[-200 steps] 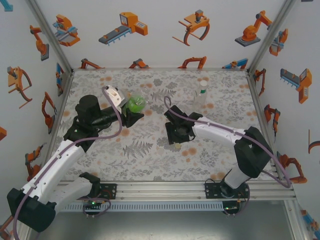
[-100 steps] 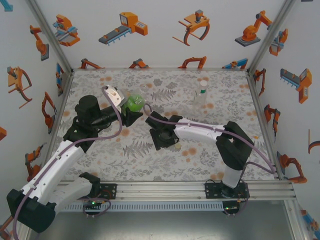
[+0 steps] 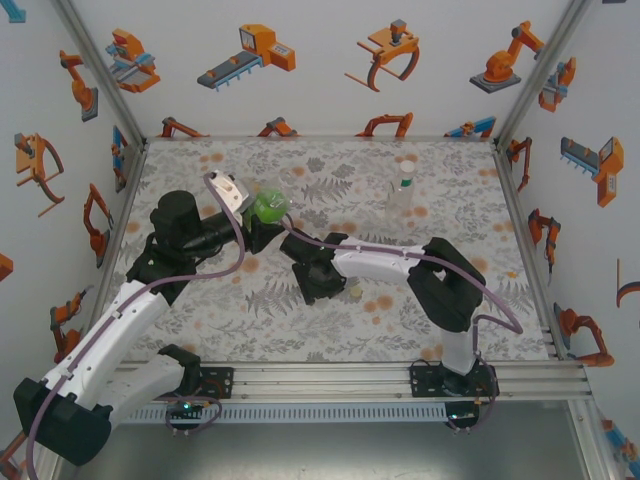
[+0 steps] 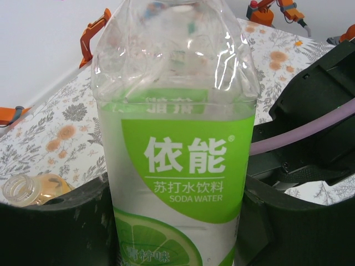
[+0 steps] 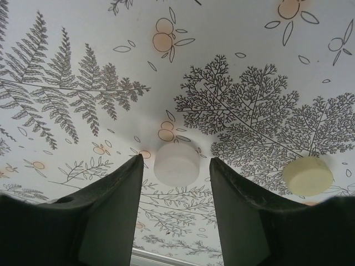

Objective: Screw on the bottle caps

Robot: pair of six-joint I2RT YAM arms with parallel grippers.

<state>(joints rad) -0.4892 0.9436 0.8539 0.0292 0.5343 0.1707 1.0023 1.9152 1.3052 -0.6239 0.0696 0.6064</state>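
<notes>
My left gripper is shut on a clear bottle with a green-and-white label, held upright between its dark fingers. From above, that bottle shows green at the left gripper. An uncapped amber bottle lies behind it on the left. My right gripper is open just above the table, with a white cap lying between its fingertips. A yellow-green cap lies to the right of that, outside the fingers. Seen from above, the yellow-green cap lies beside the right gripper.
A slim clear bottle with a white top stands at the back right. The floral table is walled by white panels on three sides. The right arm's purple cable runs close behind the held bottle.
The right arm has swung left across the table, and its gripper now sits over the white cap. The left gripper has held the bottle still.
</notes>
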